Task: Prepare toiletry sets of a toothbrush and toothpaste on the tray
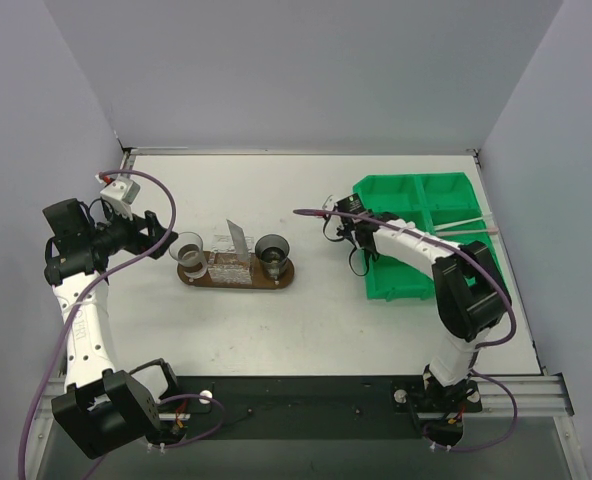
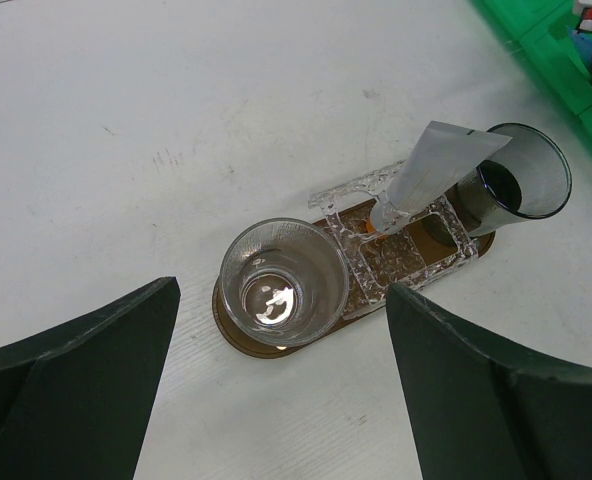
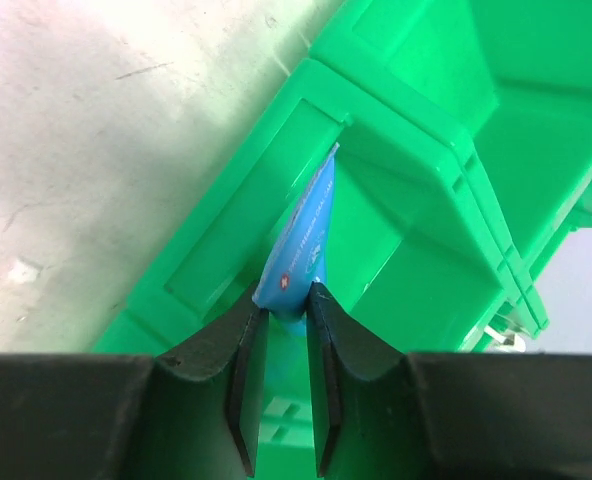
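The green bin (image 1: 446, 190) stands at the right of the surface (image 1: 276, 190). Its left compartment holds a toothpaste tube (image 3: 301, 235), blue with white print, tilted against the wall. The right hand (image 3: 281, 325) is clamped on its lower end. A pale toothbrush (image 1: 476, 231) lies across the bin's right side. The tray (image 2: 234, 330) carries a clear cup (image 2: 284, 283), a dark cup (image 2: 524, 172) and a clear rack (image 2: 406, 255). A second tube (image 2: 436, 165) stands cap-down in the rack. The left hand (image 1: 166, 238) is spread apart beside the tray.
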`<state>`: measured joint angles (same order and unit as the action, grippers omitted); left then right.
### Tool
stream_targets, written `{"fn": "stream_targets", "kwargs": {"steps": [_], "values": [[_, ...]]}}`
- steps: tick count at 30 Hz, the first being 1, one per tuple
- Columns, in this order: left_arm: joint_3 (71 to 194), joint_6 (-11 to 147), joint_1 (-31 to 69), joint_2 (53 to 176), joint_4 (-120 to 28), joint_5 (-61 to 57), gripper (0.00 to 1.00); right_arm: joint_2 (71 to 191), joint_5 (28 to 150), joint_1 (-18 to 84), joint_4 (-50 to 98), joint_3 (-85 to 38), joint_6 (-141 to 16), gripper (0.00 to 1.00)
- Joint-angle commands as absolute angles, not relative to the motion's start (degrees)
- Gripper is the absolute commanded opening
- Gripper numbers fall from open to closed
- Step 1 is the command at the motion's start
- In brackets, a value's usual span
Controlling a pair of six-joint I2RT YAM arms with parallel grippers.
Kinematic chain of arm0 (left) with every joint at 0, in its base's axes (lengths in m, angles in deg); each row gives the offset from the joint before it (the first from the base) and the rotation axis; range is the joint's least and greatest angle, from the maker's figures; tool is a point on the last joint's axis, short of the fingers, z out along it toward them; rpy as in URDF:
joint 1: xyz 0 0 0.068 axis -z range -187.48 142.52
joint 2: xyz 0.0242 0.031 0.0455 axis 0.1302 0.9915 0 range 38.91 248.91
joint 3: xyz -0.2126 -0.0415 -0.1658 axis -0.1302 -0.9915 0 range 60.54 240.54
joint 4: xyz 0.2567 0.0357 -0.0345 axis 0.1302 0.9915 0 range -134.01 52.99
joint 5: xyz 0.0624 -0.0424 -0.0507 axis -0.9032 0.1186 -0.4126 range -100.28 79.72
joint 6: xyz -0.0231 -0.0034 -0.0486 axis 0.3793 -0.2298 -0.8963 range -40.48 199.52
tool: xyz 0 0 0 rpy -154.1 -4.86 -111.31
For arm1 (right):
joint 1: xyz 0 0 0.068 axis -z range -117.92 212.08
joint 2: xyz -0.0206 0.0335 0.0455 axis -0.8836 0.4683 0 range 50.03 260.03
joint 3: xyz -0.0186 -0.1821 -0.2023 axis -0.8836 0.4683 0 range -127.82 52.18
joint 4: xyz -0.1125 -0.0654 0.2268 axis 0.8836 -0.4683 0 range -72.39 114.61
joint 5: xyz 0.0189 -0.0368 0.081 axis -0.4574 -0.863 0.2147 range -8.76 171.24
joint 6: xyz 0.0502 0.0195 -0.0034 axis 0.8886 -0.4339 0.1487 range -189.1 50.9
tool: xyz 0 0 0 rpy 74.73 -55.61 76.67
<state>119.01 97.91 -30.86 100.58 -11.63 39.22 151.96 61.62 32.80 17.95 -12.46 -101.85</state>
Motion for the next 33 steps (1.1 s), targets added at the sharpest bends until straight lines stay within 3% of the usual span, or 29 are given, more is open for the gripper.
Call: {"fn": "stream_targets", "kwargs": {"steps": [1,22,33], "values": [[120.5,98.4,-31.2,100.4,-12.5,39.6,0.96,146.4,60.6,31.9,11.3,-15.7,-99.0,0.02],[121.7,89.1,-31.2,96.8,-20.2,41.2,0.95,136.4,63.9,31.6,4.5,-31.9,-98.4,0.01],[122.4,80.3,-31.2,91.7,-26.6,38.6,0.95,134.7,75.8,29.5,-1.5,-42.7,-93.9,0.01]]}}
